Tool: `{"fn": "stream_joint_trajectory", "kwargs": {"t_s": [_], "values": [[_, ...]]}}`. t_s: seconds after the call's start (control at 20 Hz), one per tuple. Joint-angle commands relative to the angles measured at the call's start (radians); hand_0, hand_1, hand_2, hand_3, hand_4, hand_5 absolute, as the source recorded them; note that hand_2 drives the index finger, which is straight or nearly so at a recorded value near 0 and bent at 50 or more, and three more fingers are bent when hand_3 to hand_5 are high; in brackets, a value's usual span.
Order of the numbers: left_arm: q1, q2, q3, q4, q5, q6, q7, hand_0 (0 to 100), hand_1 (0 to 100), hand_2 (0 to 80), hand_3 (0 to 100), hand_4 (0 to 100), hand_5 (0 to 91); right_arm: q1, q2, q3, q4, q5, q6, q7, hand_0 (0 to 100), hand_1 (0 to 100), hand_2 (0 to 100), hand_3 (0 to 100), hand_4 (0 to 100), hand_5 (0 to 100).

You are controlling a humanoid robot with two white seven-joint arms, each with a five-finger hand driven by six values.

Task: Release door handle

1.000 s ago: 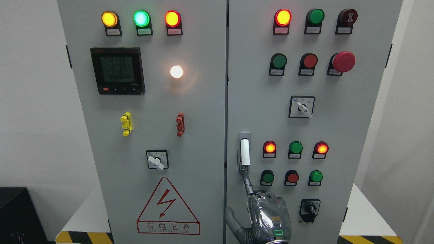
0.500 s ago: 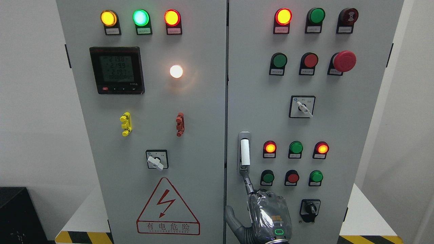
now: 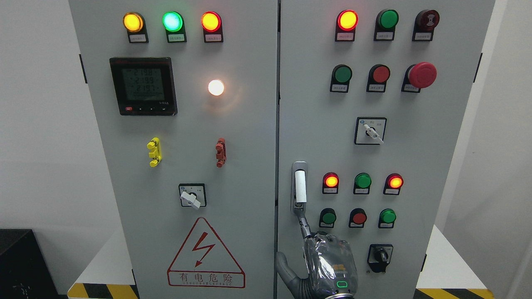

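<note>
Looking from the head view, the only one available: the door handle (image 3: pixel 300 187) sits on the right door (image 3: pixel 415 166) of the cabinet, close to the centre seam, a white bar in a grey recessed plate, long axis vertical, lying flat in its seat. The right hand (image 3: pixel 328 261) is directly below it and slightly right, back of hand wrapped in silvery film. One finger (image 3: pixel 304 226) is stretched straight up-left, its tip touching the lower end of the handle; the thumb (image 3: pixel 284 268) is splayed out left. Nothing is enclosed in the hand; the remaining digits are hidden behind the palm. Left arm not visible.

Judgement: there is no grasp, only tip contact. The release turns on pressing the fingertip in at the handle's lower end, without snagging the green button (image 3: pixel 328 217) just beside the finger
</note>
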Motion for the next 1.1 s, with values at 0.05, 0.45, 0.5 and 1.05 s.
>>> {"fn": "stream_joint_trajectory", "kwargs": {"t_s": [0.05,0.45,0.5,1.05], "values": [[0.0,0.0,0.0,0.0,0.0,0.0,0.0,0,0,4.2,11,0,0.0,-0.001,0.0,0.001,-0.068,-0.001,0.0,0.0,40,25,1,74,70,72],[0.0,0.001,0.0,0.0,0.0,0.0,0.0,0,0,4.3,11,0,0.0,0.0,0.0,0.001,-0.076,-0.001,0.0,0.001,40,25,6,75,70,72],[0.0,0.0,0.0,0.0,0.0,0.001,0.0,0,0,4.3,11,0,0.0,0.0,0.0,0.001,-0.076,-0.001,0.0,0.0,40,25,7,75,70,72],[0.0,0.0,0.0,0.0,0.0,0.0,0.0,0,0,4.3,11,0,0.0,0.0,0.0,0.004,-0.085,-0.001,-0.004,0.0,41,25,12,75,70,72]]}}
